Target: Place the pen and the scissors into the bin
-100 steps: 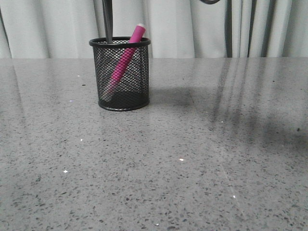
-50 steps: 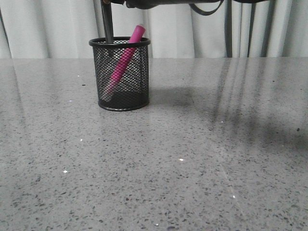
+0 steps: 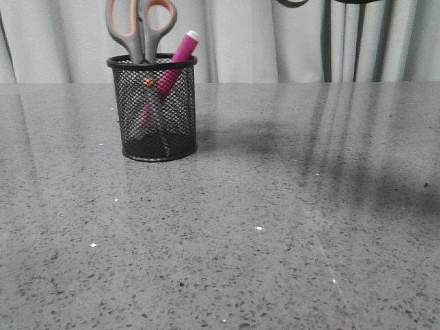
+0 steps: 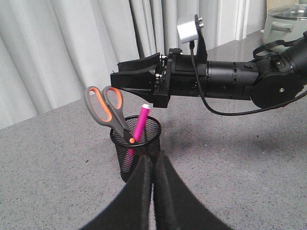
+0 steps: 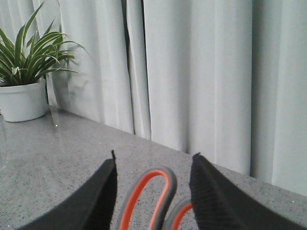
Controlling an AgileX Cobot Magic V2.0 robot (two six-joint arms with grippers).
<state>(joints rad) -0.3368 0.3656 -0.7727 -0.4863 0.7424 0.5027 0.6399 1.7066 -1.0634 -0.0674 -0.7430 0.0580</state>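
The black mesh bin (image 3: 152, 120) stands at the table's back left. The scissors (image 3: 141, 24) stand in it, blades down, with the grey-and-orange handles above the rim. The pink pen (image 3: 177, 53) leans in it beside them, cap up. In the left wrist view my left gripper (image 4: 153, 159) is shut and empty just in front of the bin (image 4: 139, 146), with the scissors (image 4: 103, 103) and pen (image 4: 142, 122) in it. My right gripper (image 4: 117, 77) hangs open just above the handles. In the right wrist view its fingers (image 5: 154, 160) straddle the scissors' handle loops (image 5: 163, 179) without gripping them.
A potted plant (image 5: 21, 96) stands on the table far off in the right wrist view. A pale green lidded pot (image 4: 288, 19) sits behind the right arm (image 4: 230, 81). White curtains (image 3: 247, 41) close off the back of the table.
The scissors have dropped into the bin and now stand free with the handles showing. The bin has shifted a little left. The right arm is now mostly out of the front view.
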